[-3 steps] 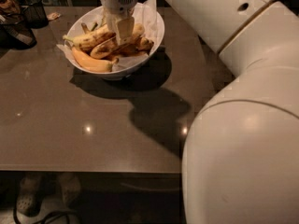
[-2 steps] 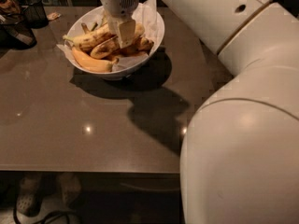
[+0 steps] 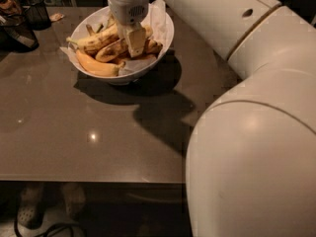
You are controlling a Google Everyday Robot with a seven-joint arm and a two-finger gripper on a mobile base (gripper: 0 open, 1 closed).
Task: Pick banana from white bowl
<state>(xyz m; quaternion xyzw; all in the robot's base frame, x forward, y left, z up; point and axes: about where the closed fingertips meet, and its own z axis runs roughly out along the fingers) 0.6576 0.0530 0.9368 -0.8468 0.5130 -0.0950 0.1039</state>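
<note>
Nearest, filling the frame from 3 to 6 o'clock, is the robot's bulky white arm (image 3: 256, 157), which reaches up and away toward 12 o'clock. Beyond it lies the brown table (image 3: 74, 132), where the arm's shadow falls at the frame's centre. Farther off, at about 11 o'clock, stands the white bowl (image 3: 123, 75), lined with crinkled paper (image 3: 157, 14) that rises above its rim. The gripper (image 3: 136, 42) hangs straight down into the bowl. Over the last second it has sunk lower, from just above the fruit to in among it, while the bowl and fruit have not shifted. Its tip now sits at the 3 o'clock end of the banana (image 3: 112, 51), the thick brown-mottled one lying across the middle of the bowl. Whether the claw is apart or clamped on the fruit, I cannot tell. A smooth yellow banana (image 3: 96, 65) lies at 7 o'clock of it and a longer speckled banana (image 3: 94, 41) at 10 o'clock, both close by. The banana is not lifted, so I judge the descent nearly done, with closing and raising still ahead. A neighbour could be caught along with it. Farthest, at the 10 o'clock corner, is a black mesh basket (image 3: 37, 14).
</note>
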